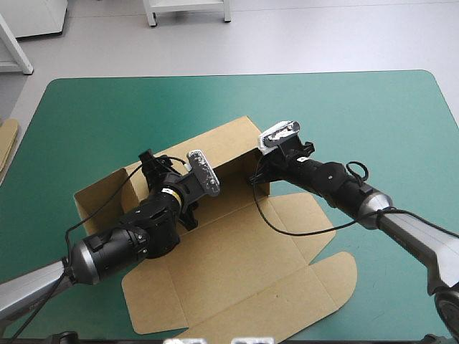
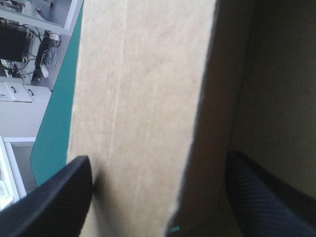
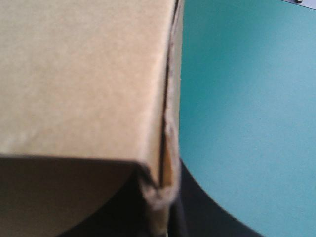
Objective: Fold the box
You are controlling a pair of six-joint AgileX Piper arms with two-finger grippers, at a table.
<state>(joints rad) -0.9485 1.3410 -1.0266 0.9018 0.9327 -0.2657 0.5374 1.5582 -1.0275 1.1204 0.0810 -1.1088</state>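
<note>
Far and right: I see bare teal-green cover (image 1: 215,100), open for passing.
Centre: the box (image 1: 229,147), its walls raised, blocks me.
Near: its flat lid (image 1: 237,272) lies low.
Left edge: spare board (image 1: 6,140).

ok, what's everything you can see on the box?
The box: cut brown board on the teal-green cover, half formed. Far and side walls stand raised; the lid panel with rounded flaps lies flat on the near side. The left gripper, open, straddles a raised wall; the right gripper is shut on a corner of the right-hand wall.
</note>
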